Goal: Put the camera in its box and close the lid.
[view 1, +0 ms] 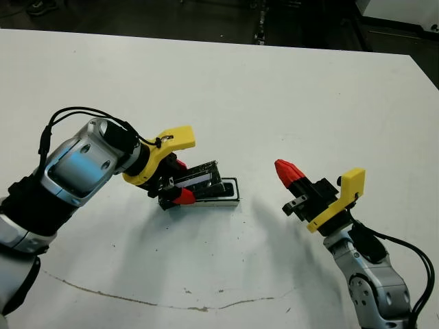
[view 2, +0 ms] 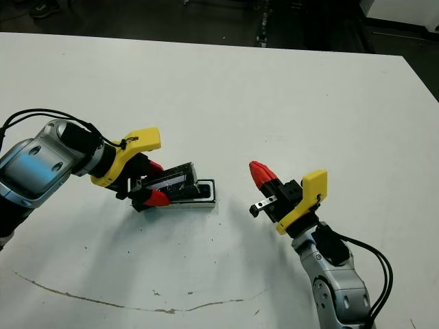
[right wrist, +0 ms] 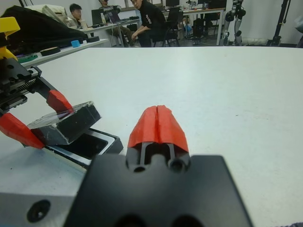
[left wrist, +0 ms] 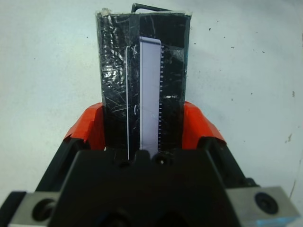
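Note:
My left gripper (view 1: 182, 181) is shut on the lid (view 1: 202, 177), a black speckled cover with a shiny strip window. It holds the lid tilted, its right short end raised, over the box (view 1: 232, 194). The box lies on the white table with its pale rim showing to the right of the lid. In the left wrist view the lid (left wrist: 142, 71) stands between both red fingers (left wrist: 90, 125). The box's recess (right wrist: 87, 146) looks dark, and I cannot make out the camera. My right gripper (view 1: 282, 168) is shut and holds nothing, a short way right of the box.
A thin dark crack line (view 1: 137, 299) runs across the table near its front edge. Beyond the table's far edge (right wrist: 189, 47), people (right wrist: 147, 21) sit at another table with dark items on it.

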### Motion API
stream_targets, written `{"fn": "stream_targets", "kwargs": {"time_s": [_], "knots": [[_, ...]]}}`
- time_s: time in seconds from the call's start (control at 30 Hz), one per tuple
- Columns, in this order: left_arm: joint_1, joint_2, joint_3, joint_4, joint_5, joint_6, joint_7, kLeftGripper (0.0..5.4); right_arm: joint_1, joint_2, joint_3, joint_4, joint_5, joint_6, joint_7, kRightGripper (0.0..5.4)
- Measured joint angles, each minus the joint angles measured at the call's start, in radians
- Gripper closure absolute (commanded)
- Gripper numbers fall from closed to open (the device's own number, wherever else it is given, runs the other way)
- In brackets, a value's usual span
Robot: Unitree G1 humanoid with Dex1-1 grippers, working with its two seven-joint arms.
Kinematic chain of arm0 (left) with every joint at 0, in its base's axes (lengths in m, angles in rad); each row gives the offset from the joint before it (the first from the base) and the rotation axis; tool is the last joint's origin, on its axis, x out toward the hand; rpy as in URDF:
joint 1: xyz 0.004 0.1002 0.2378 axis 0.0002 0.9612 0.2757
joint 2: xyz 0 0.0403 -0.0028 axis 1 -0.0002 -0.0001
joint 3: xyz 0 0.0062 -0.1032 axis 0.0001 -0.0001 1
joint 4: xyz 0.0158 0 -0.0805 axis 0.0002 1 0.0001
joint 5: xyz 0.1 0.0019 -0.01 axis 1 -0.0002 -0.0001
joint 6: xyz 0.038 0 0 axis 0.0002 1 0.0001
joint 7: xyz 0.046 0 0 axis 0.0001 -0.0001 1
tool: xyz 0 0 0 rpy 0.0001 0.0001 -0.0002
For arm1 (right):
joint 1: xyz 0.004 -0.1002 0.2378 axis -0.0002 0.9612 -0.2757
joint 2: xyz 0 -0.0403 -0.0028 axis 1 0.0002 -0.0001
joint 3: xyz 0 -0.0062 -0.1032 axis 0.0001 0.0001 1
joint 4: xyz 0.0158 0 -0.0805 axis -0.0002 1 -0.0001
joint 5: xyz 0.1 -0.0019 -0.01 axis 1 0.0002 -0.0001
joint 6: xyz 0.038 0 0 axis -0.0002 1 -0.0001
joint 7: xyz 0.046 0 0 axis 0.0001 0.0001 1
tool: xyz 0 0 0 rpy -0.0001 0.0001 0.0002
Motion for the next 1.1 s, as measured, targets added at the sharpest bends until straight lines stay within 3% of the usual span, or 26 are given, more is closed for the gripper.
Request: {"fn": "stream_targets", "kwargs": {"time_s": [0.37, 1.1], "knots": [[0.014, -0.021, -0.010, 0.032, 0.005, -0.074, 0.006, 2.25, 0.000, -0.003, 0.000, 0.002, -0.001, 0.000, 0.000, 5.40], [0.014, -0.042, 0.003, -0.007, 0.005, -0.013, 0.029, 2.25, 0.000, -0.003, 0.000, 0.011, -0.014, -0.006, 0.002, 5.40]]}}
